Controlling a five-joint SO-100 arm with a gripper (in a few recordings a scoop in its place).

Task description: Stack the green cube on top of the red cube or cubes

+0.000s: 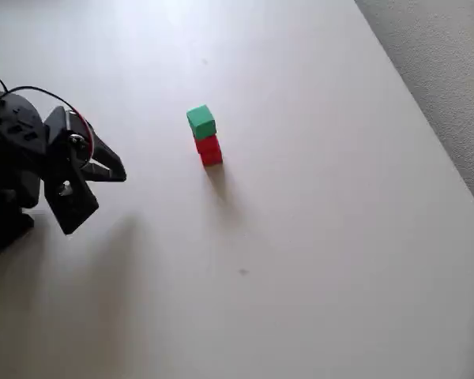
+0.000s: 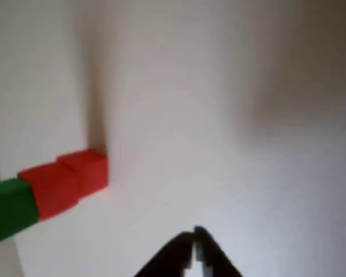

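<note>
Green cube (image 1: 201,121) sits atop two red cubes (image 1: 209,149), mid surface (image 1: 324,237); stack slightly stepped. End effector (image 1: 114,170) well apart at left in overhead view, tips pressed together, empty. We judge stacking done; we advise retreating clear, no contact with stack.

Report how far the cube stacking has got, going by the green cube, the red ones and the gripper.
Done, by the look of it: the small matte green cube sits on top of the two small matte red cubes, one column on the white table. In hand: nothing; the black two-finger gripper shows its tips together in the wrist view, empty, and it stands apart from the stack at the left of the overhead view. Left: nothing visible.
</note>
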